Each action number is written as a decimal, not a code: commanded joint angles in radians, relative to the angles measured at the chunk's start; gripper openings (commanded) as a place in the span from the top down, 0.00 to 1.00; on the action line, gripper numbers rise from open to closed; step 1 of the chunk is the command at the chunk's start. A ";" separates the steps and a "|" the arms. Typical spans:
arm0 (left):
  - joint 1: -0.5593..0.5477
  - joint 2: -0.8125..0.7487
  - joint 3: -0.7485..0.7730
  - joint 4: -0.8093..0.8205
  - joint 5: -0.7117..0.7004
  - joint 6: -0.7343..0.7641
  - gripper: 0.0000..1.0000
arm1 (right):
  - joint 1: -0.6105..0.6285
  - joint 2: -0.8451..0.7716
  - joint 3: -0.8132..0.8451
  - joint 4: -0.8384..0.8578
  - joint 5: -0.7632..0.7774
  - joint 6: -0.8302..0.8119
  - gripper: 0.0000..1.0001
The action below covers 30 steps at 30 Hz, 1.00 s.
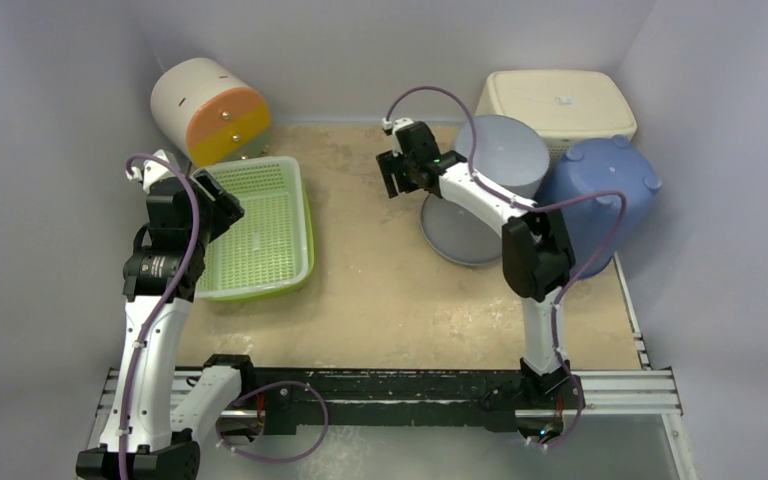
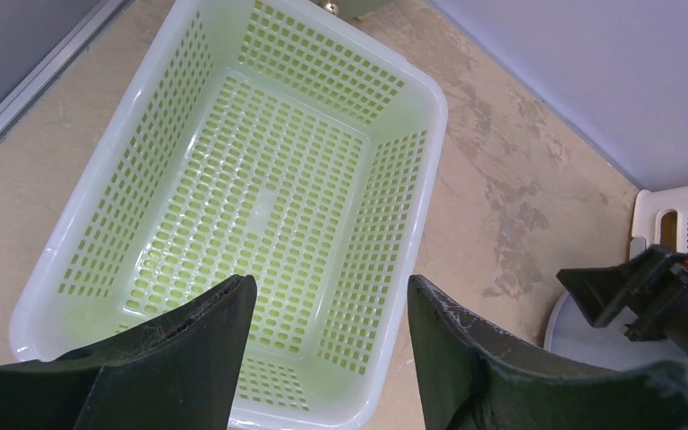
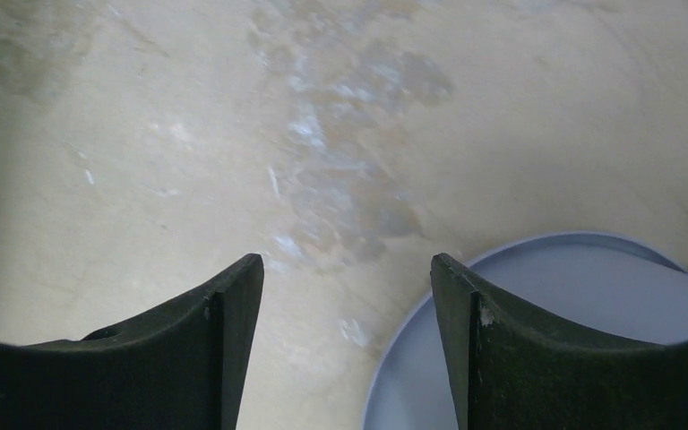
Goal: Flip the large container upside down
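Top view: my left pincer [image 1: 223, 207] hangs over the near left edge of a green mesh basket [image 1: 305, 215] on the left of the tan table [image 1: 390, 290]. My right pincer [image 1: 395, 175] hovers mid-table, just left of the large grey container [image 1: 495, 150]. That container lies tilted at the right rear, against a blue tub [image 1: 600, 200] and a cream basket [image 1: 560, 100]. I cannot tell which end is its mouth. A white and orange drum [image 1: 210, 110] sits in the far left corner.

Left wrist view: my left pincer [image 2: 331, 291] is spread wide and holds nothing. Below its dark fingers [image 2: 206, 349] is the green mesh basket [image 2: 434, 107], upright and open. My right pincer [image 2: 645, 296] shows at the right edge.

Right wrist view: my right pincer [image 3: 347, 269] is also spread and touches nothing. Bare, scuffed table lies between its fingers [image 3: 493, 349]. A curved edge of the large grey container [image 3: 573, 313] sits below the right finger.
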 commanded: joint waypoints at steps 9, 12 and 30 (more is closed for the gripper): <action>0.005 0.015 -0.017 0.061 0.024 0.013 0.37 | -0.101 -0.287 -0.313 0.037 0.101 0.086 0.27; 0.005 0.023 -0.016 0.061 0.024 0.019 0.37 | -0.114 -0.305 -0.344 0.045 0.107 0.078 0.27; 0.005 0.037 -0.021 0.032 -0.041 0.023 0.24 | 0.096 -0.199 0.001 -0.029 0.058 -0.126 0.27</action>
